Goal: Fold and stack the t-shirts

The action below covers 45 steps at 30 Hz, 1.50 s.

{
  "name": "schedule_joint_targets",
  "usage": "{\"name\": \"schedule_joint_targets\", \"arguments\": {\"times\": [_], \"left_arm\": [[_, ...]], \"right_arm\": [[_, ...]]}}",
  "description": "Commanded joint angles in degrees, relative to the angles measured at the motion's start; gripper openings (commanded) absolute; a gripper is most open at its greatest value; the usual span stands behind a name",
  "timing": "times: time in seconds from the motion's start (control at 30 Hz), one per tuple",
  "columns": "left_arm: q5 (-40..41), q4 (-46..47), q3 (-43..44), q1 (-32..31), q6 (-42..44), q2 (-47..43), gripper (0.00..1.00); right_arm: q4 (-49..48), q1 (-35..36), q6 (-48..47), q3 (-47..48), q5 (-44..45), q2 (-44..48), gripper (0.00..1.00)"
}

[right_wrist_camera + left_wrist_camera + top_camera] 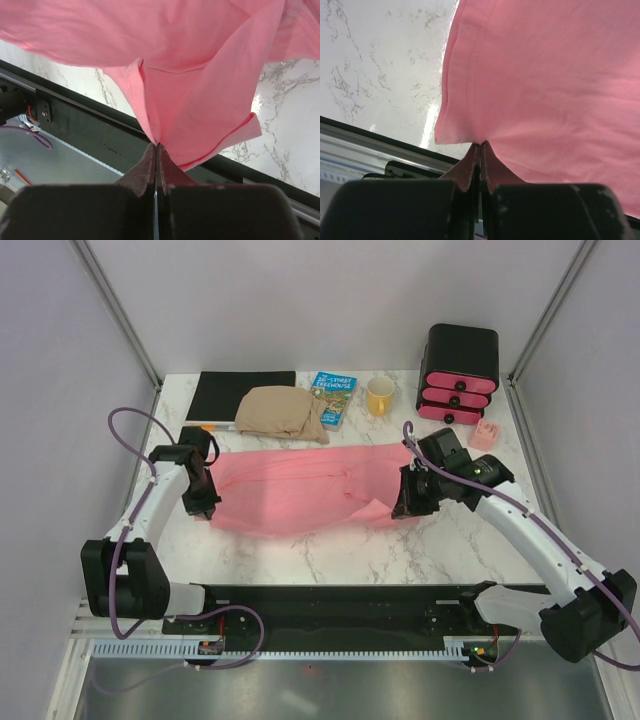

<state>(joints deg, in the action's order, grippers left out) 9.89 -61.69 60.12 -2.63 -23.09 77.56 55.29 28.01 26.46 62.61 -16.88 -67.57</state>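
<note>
Left pincer [480, 147] and right pincer [156, 147] are each shut tight on an edge of the salmon-pink t-shirt [300, 490], which spans mid-frame over the marble table [430, 550]; the fold probably wants matched pace and taut cloth

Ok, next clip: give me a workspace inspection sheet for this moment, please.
Surface: white marbled table.
Job's things: salmon-pink t-shirt stretched across the middle, held at both ends.
Clutter: along the far edge, black pad, beige cloth bundle, book, yellow mug, black box with pink drawers, small pink object.
Grippers: left hand shut on the t-shirt's left edge; right hand shut on its right edge.
Cables: purple cables looped along both arms.
Surroundings: plain grey walls, metal corner posts; black beam and metal rails along the near side.
</note>
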Motion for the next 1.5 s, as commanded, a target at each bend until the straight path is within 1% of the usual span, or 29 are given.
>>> {"name": "schedule_joint_targets", "arguments": {"times": [0.0,0.17,0.33,0.5,0.7,1.03,1.3,1.47], "left_arm": [[0.30,-0.27,2.63,0.08,-1.08,-0.57,0.02],[2.58,0.34,7.10,0.08,-1.08,3.55,0.02],[3.20,1.48,11.15,0.08,-1.52,7.95,0.02],[4.52,1.84,14.23,0.08,-1.61,13.65,0.02],[4.96,2.10,17.49,0.08,-1.34,18.06,0.02],[4.53,2.63,21.44,0.08,-0.29,24.83,0.02],[4.35,3.24,24.08,0.08,0.24,29.57,0.02],[5.23,3.59,24.96,0.08,-0.02,31.07,0.02]], "right_arm": [[-0.18,0.20,1.15,5.76,2.73,0.60,0.00],[-1.06,0.29,-1.76,9.02,6.16,-5.28,0.00],[-4.22,0.20,-5.70,11.21,10.46,-9.85,0.00],[-5.36,0.12,-9.23,14.29,13.80,-17.50,0.00],[-7.56,-1.38,-10.55,18.95,14.69,-21.37,0.00],[-7.56,-5.51,-13.89,28.26,14.51,-29.01,0.00],[-7.21,-5.69,-14.94,30.64,12.05,-34.82,0.00],[-7.30,-5.69,-15.65,31.43,12.49,-36.75,0.00]]}}
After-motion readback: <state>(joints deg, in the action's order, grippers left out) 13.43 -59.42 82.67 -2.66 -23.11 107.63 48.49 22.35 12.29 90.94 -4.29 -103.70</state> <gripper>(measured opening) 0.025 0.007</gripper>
